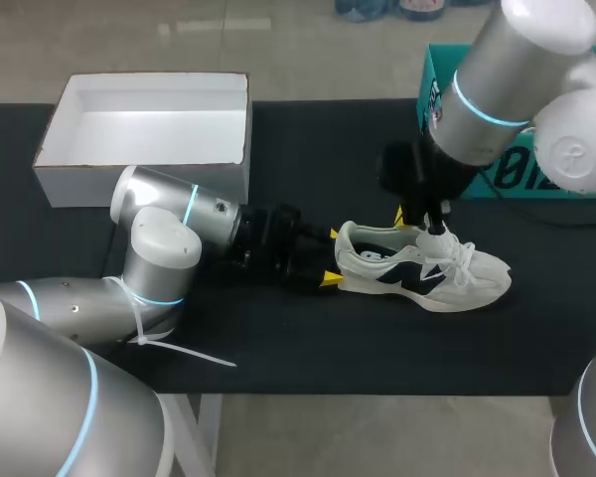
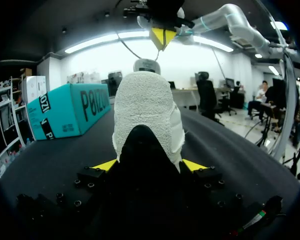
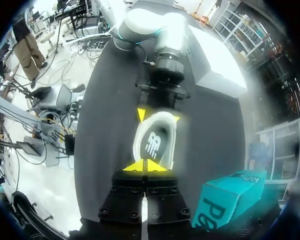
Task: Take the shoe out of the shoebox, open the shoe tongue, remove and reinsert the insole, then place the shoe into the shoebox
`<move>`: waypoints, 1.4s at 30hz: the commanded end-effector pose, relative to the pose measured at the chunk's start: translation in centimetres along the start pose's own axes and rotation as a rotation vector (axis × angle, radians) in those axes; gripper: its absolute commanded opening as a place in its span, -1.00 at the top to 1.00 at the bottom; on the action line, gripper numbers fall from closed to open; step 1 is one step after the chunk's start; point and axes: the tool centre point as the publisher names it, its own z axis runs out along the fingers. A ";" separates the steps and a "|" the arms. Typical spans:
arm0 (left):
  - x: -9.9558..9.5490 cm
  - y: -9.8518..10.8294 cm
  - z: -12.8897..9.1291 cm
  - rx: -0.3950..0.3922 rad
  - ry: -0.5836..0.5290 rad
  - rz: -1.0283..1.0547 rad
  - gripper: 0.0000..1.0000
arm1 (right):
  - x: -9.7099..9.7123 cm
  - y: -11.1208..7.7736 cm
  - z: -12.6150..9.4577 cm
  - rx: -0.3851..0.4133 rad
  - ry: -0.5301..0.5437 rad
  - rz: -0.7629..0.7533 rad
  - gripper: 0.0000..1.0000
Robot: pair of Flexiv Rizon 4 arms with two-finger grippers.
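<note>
Your left gripper [image 1: 331,256] is clamping the shoe [image 1: 417,268] by its heel [image 2: 145,110], with one yellow tip pressing on each side. Your right gripper [image 3: 146,165] is hanging over the top of the shoe with its fingers pressed together. You cannot tell from these views whether it is pinching the tongue or nothing at all.

The weak point, as I am judging it, is that heel grip, because you are relying on soft padding that squashes. If the right arm is pulling up hard on the tongue, the heel is likely to slide out from between the left fingers, or the toe could lift and twist the shoe. If the right fingers are catching a lace [image 1: 464,260] instead of the tongue, you would be drawing the shoe tighter, not opening it.

The shoe is sitting sole down on the black table [image 1: 278,338], straight ahead of the left fingers, with its toe pointing away from that arm and its opening directly under the right gripper. The white shoebox [image 1: 79,184] is standing open well apart from the shoe, behind the left arm. A teal box [image 2: 65,112] is lying near the table's far edge.
</note>
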 end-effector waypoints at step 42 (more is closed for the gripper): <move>0.0 0.2 0.3 -0.002 0.003 0.000 1.00 | -1.7 -3.5 6.8 0.329 -0.077 0.185 1.00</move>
